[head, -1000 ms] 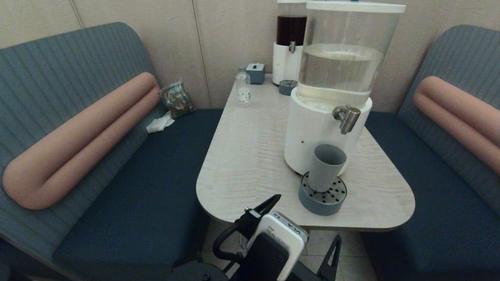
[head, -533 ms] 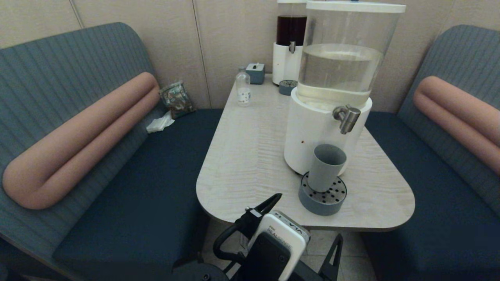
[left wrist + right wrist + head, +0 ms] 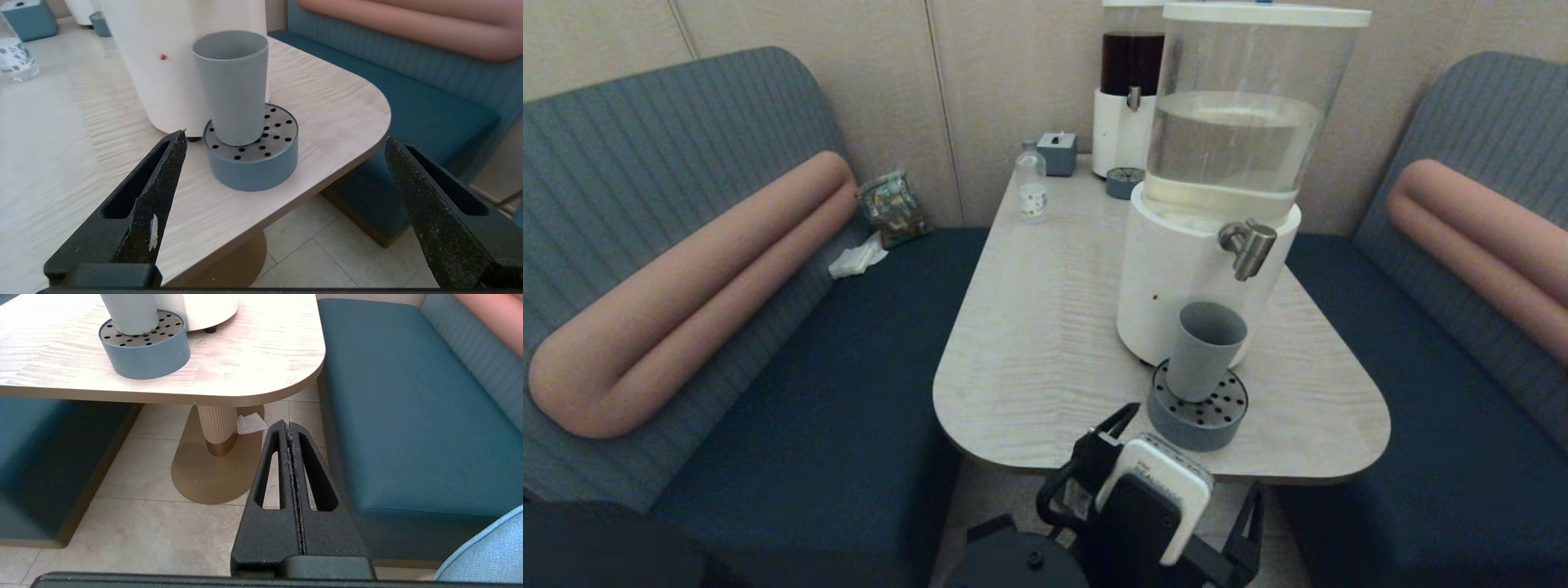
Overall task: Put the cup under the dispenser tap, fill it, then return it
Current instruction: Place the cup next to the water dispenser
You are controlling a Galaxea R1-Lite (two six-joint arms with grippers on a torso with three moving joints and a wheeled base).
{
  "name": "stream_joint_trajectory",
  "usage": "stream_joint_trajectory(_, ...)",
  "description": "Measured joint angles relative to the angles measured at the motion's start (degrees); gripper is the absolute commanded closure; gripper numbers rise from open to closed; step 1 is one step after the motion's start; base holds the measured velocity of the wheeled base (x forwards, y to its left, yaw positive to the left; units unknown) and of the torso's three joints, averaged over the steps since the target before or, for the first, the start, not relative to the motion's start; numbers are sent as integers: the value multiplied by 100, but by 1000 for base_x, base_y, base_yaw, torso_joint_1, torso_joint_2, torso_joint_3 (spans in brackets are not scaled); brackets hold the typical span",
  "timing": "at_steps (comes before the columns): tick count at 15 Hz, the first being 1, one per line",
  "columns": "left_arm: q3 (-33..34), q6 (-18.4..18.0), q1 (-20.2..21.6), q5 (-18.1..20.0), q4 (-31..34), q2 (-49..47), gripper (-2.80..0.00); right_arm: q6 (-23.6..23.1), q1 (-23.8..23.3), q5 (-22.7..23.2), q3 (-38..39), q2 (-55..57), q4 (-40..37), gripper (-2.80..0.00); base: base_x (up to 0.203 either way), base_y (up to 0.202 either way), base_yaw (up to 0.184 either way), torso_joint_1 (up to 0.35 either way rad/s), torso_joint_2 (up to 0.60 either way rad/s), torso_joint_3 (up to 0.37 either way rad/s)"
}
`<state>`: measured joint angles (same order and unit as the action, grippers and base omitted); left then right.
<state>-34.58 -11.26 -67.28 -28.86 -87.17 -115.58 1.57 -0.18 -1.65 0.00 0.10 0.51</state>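
At about nine o'clock from the surface (image 3: 1045, 327), a blue bench (image 3: 792, 425) carries a long pink bolster (image 3: 686, 294), with a crumpled white tissue (image 3: 857, 260) and a foil packet (image 3: 892, 208) at its far end. Toward eleven o'clock on the surface stand a small clear bottle (image 3: 1031, 191) and a blue box (image 3: 1057, 153); at twelve o'clock is the dark-liquid dispenser (image 3: 1127, 90) with a small tray (image 3: 1125, 181) in front of it.

The left end effector (image 3: 1184, 453) hangs at six o'clock, just off the near edge of the surface, with its jaws spread wide and nothing between them; in the left wrist view it (image 3: 286, 139) points at the cup.

The cup (image 3: 1202, 349) stands upright on the round drip tray (image 3: 1197, 429), against the white base of the clear-liquid dispenser (image 3: 1225, 163). The dispenser tap (image 3: 1246, 247) juts out above it, toward one o'clock from the rim; whether the spout is directly over the cup's mouth I cannot tell.

The right end effector (image 3: 289, 426) sits low beside the right bench (image 3: 408, 416), fingers pressed together, holding nothing.
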Motion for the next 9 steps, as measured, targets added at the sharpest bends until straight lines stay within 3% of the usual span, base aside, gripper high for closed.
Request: stream_joint_trajectory(9,-1220,-43,248,0,0,-1192,-280,-1,0,-2,0,0,0,0,0,0,0,0,0,0)
